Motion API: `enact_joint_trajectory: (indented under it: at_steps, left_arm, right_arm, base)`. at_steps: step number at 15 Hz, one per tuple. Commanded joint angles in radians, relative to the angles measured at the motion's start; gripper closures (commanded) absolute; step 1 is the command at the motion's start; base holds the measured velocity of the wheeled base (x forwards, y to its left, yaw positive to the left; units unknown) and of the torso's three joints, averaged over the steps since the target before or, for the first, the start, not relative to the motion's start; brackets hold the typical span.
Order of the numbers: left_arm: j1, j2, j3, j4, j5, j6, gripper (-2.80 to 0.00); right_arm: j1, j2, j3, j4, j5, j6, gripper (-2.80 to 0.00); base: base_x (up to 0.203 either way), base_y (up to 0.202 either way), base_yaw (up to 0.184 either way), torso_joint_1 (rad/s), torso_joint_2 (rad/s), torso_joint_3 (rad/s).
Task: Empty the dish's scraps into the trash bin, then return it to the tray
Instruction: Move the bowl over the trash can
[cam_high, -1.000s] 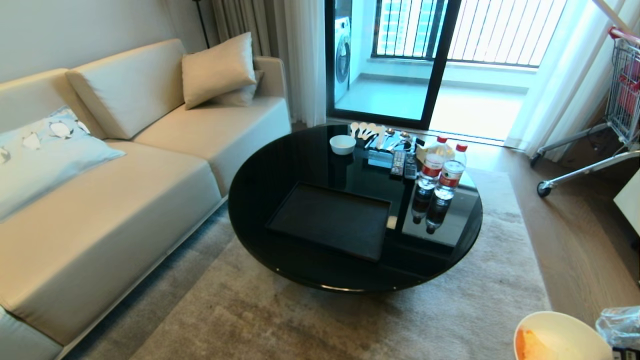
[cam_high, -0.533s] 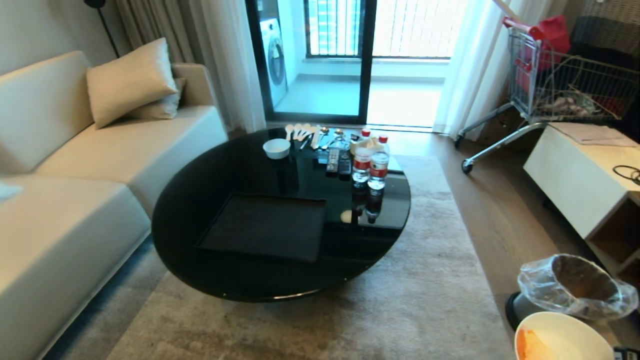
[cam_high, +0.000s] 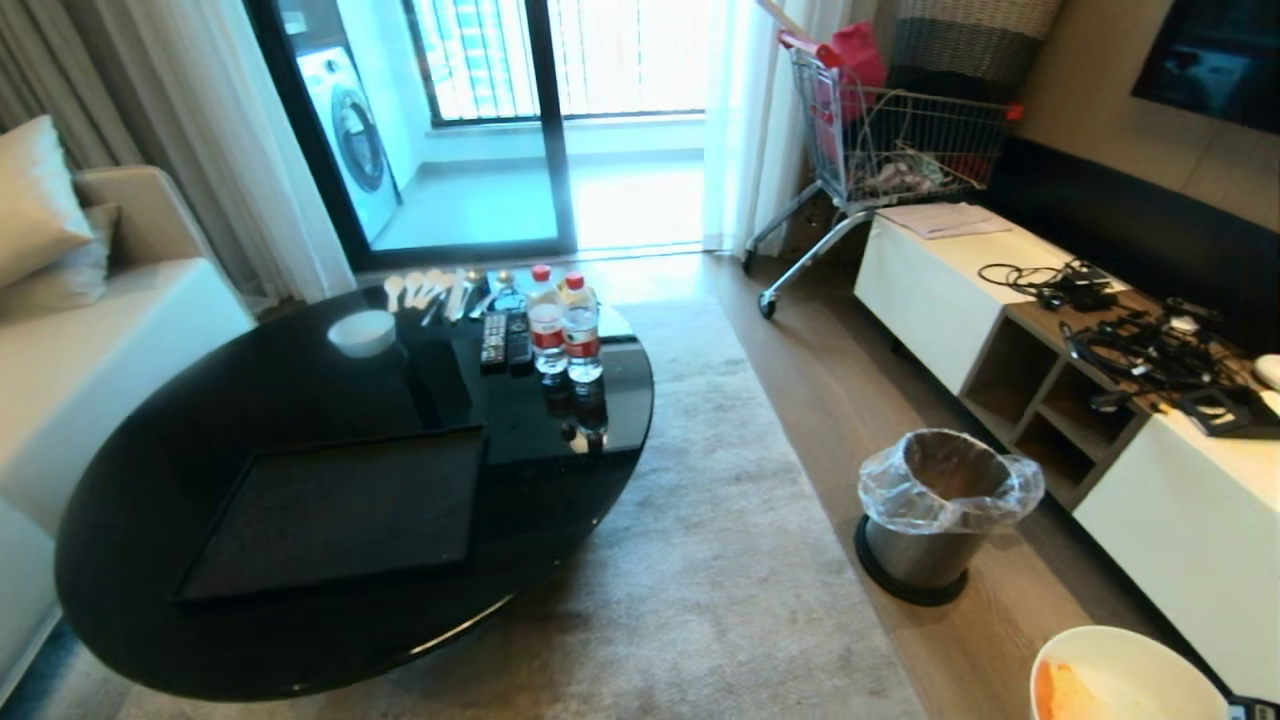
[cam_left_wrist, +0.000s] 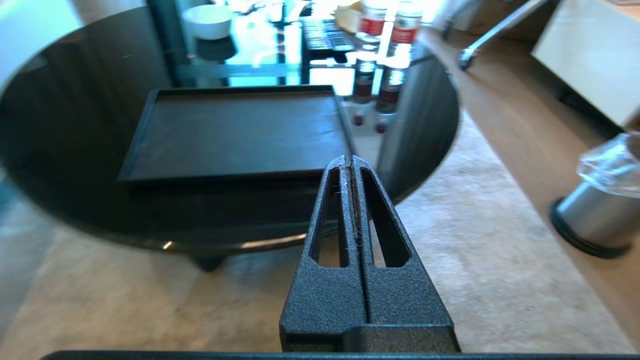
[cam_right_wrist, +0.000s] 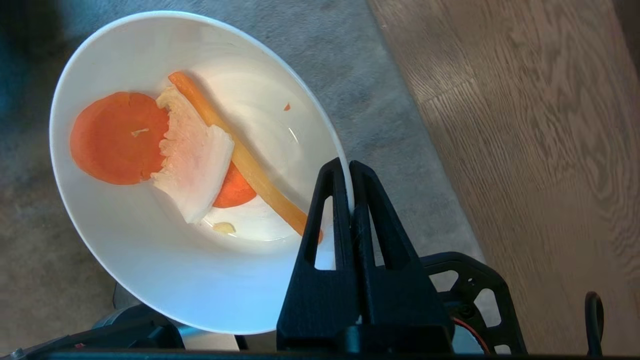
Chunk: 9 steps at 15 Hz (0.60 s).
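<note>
Scraps (cam_right_wrist: 165, 150) of carrot and peel lay in the bowl (cam_right_wrist: 150, 260), whose rim the right gripper (cam_right_wrist: 348, 167) pinched above the rug's edge. The bin (cam_high: 935, 515) stood well apart on the wood floor; the tray (cam_high: 330, 510) lay on the round table (cam_high: 150, 450). The left gripper (cam_left_wrist: 350, 162) hung closed, holding nothing.

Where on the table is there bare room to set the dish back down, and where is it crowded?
The tray holds nothing, so its whole bed is free. The black table is also bare between the tray and the small white bowl. The far edge is crowded: spoons, remotes and two water bottles stand close together. The dish hangs from the right end effector.
</note>
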Motion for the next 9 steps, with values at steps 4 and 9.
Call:
enact_joint_trajectory:
  at_steps: [4, 9]
  left_arm:
    - [0.000, 0.000, 0.000, -0.001, 0.001, -0.001, 0.00]
    - [0.000, 0.000, 0.000, -0.001, 0.001, -0.001, 0.00]
  right_arm:
    - [0.001, 0.002, -0.002, 0.004, -0.003, 0.012, 0.00]
    - [-0.001, 0.002, -0.002, 0.002, -0.003, 0.012, 0.00]
  base:
    - [0.002, 0.011, -0.165, -0.001, 0.01, 0.000]
    - [0.001, 0.010, -0.165, 0.002, 0.01, 0.001]
